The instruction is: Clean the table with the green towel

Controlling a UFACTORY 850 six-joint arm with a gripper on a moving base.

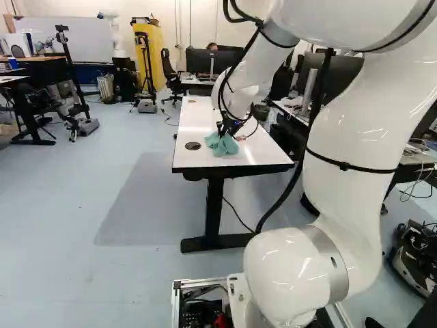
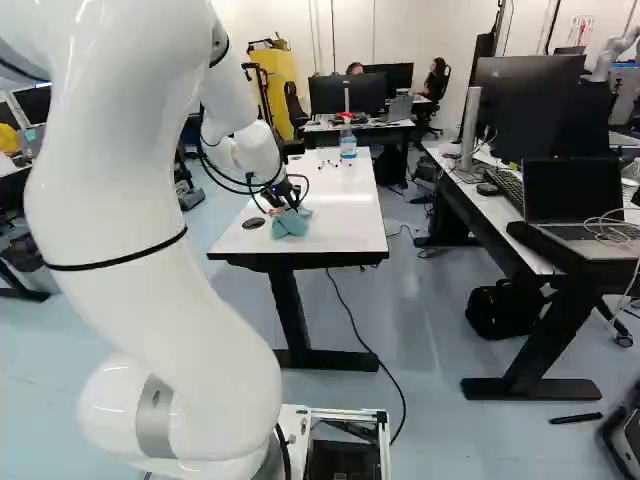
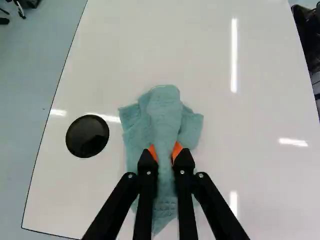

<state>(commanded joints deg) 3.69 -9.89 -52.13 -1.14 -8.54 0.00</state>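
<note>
The hand [image 1: 228, 132] holds 1 green towel [image 1: 222, 145] on the white table [image 1: 254, 154].

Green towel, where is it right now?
In both base views the green towel is on the white table, toward its near end, pinched in the gripper, beside the round black disc.

2 views look ahead past the arm [image 1: 348, 140], sharing the table [image 1: 249, 157]; 1, wrist-borne, faces it close.

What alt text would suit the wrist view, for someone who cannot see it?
The black gripper pinches a bunched green towel between its two orange-padded fingers, on a glossy white table. A round black disc sits between the towel and the table's edge.
</note>
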